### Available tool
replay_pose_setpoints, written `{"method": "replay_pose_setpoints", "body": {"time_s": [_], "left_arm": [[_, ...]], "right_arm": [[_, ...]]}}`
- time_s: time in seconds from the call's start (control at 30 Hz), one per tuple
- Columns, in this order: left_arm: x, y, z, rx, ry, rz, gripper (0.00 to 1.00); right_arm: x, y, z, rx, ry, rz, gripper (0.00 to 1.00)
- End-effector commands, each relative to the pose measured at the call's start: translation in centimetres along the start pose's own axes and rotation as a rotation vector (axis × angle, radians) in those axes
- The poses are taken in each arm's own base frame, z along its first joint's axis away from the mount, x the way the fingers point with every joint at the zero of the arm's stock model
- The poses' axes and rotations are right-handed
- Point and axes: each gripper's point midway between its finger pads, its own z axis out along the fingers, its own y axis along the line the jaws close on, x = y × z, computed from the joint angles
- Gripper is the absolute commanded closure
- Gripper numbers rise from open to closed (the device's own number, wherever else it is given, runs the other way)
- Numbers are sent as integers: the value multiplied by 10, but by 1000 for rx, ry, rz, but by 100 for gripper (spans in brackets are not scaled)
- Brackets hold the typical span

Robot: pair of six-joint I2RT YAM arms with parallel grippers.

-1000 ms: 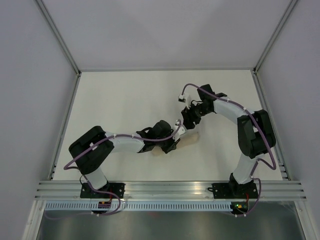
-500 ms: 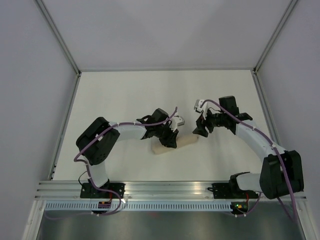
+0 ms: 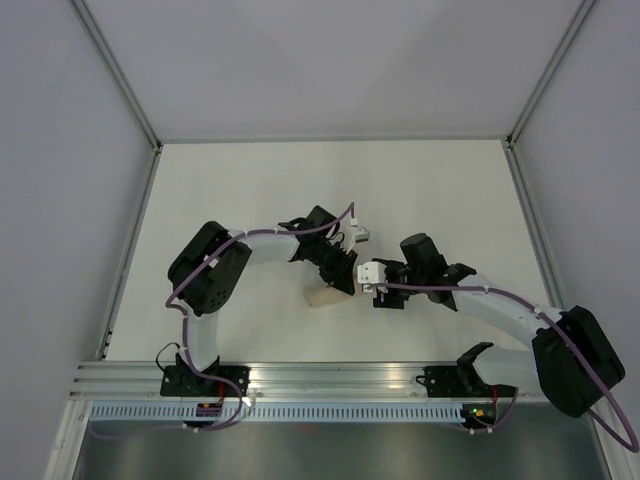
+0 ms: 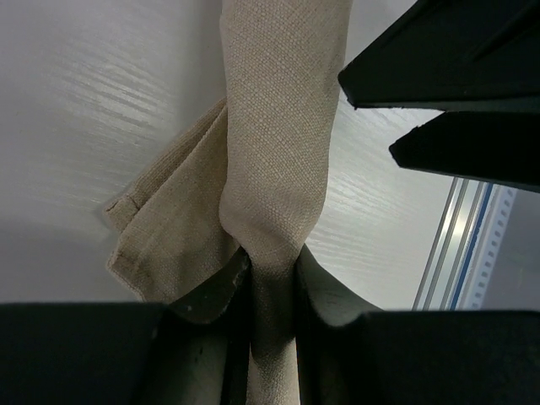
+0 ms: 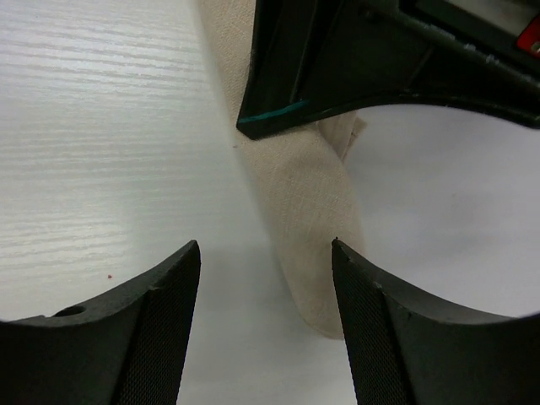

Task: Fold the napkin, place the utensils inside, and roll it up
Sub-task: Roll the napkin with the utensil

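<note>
Step in hand: rolling, near its end. The napkin (image 4: 278, 126) lies as a roll mid-table (image 3: 250, 200), slightly near. My left gripper (image 4: 270, 283) is clamped across it. My right gripper (image 5: 265, 246) stands open at its right end. No utensils visible. Next, I judge: secure that end without unwinding.

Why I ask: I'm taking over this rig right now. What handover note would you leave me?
Left gripper: shut on the napkin, pinching the roll.
Right gripper: open, the roll's free end not yet between its fingers, not clamped.
Napkin: rolled into a narrow tube on the table between the arms, with a loose corner sticking out by the left gripper.
Done: folding and rolling, by the look of it. No utensils are visible, so I cannot tell whether they are inside.
Left: probably tidy the roll, then release.
</note>
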Motion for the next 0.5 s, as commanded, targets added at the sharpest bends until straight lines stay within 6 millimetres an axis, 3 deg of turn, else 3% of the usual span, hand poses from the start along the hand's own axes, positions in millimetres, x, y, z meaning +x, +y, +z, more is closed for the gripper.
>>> {"method": "replay_pose_setpoints", "body": {"time_s": [0.0, 0.33, 0.47], "left_arm": [[37, 8, 9, -2, 128, -86, 77], [33, 10, 8, 9, 142, -91, 75], [30, 8, 7, 17, 147, -88, 74]], "right_arm": [[-10, -22, 5, 87, -3, -114, 31], [-5, -4, 30, 38, 66, -198, 32], [1, -7, 35, 50, 94, -204, 37]]}}
